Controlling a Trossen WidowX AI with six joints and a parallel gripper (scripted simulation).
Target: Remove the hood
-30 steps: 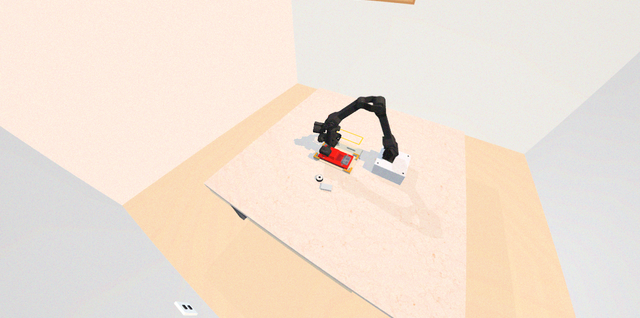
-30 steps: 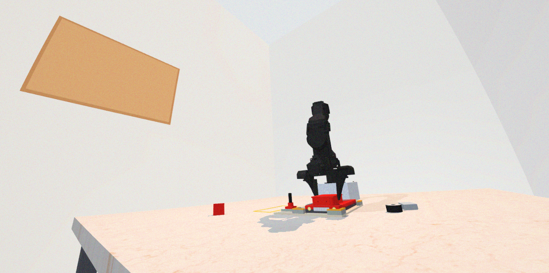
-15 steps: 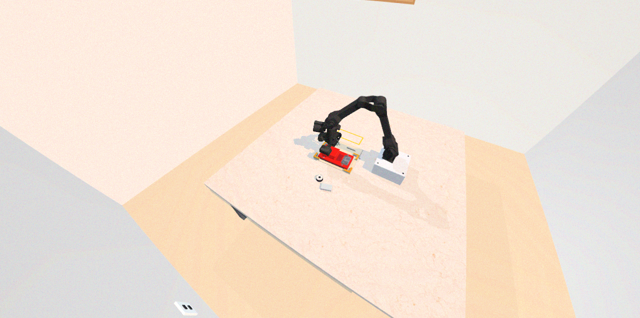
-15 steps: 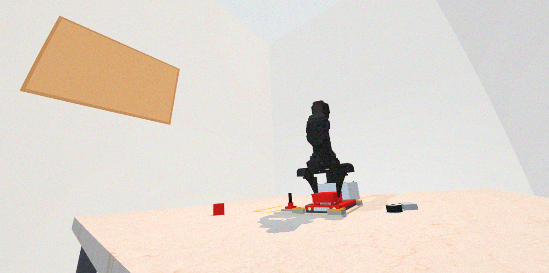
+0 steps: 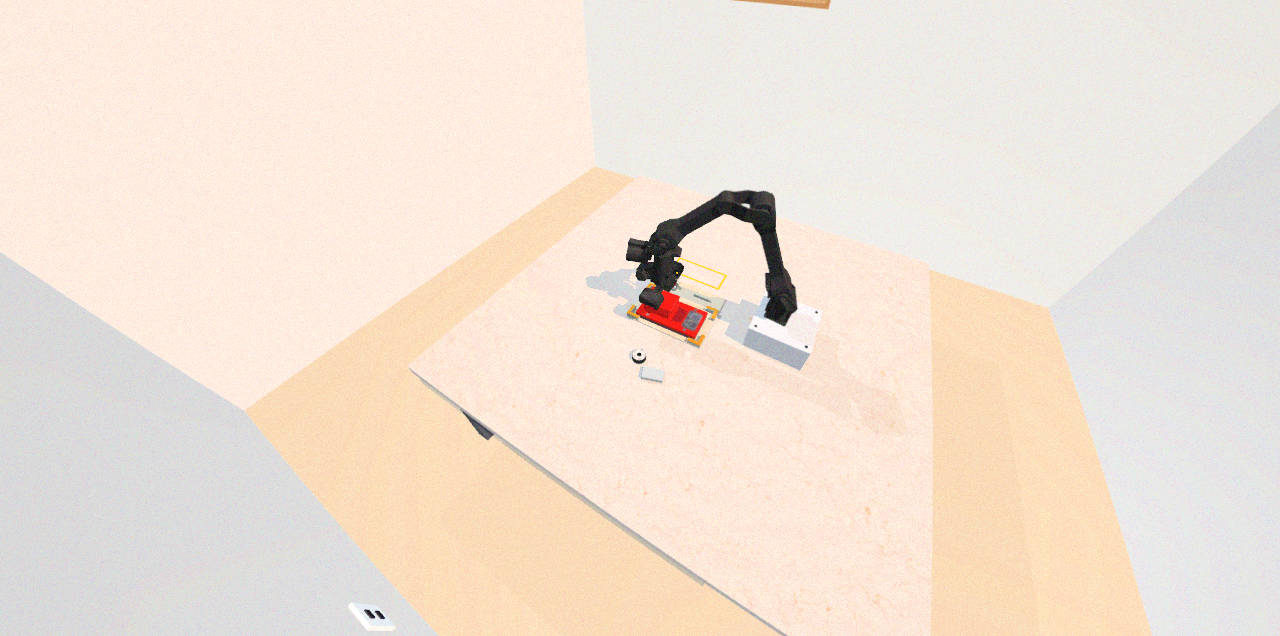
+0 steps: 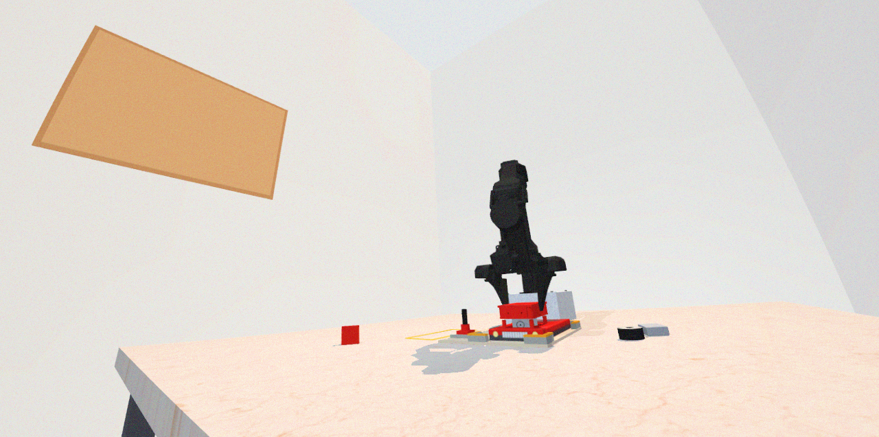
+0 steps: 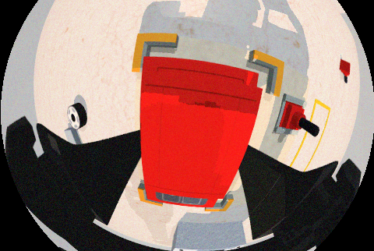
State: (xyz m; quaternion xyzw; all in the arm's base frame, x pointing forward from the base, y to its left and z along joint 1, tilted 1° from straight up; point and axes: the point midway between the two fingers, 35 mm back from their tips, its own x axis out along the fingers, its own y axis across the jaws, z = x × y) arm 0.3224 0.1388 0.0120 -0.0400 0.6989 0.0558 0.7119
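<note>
Your gripper [image 5: 659, 296] [image 6: 523, 305] [image 7: 192, 143] is clamped on the red hood [image 5: 665, 306] [image 6: 522, 311] [image 7: 187, 146], which hangs over the toy car [image 5: 691, 321] [image 6: 556, 327] [image 7: 180, 197]; the exterior view shows a gap beneath it. Keep your squeeze steady and raise it straight and level first, so the legs under the hood clear the engine [image 6: 520, 323].

In the top view, your marked area [image 5: 702, 267] [image 6: 430, 333] [image 7: 317, 139] lies at 1 o'clock from the car; in the wrist view, at 3 o'clock. The black-handled red piece [image 6: 464, 328] [image 7: 290, 115] stands in between and could snag the hood, so carry high, then lower slowly, release and back straight up.

From the car in the top view, the wheel [image 5: 638, 355] [image 6: 630, 332] [image 7: 74, 116] and grey block [image 5: 652, 374] [image 6: 655, 330] [image 7: 73, 136] sit near 7 o'clock, and the arm's base [image 5: 778, 348] [image 6: 564, 305] [image 7: 210, 235] at 3, off your likely path.
</note>
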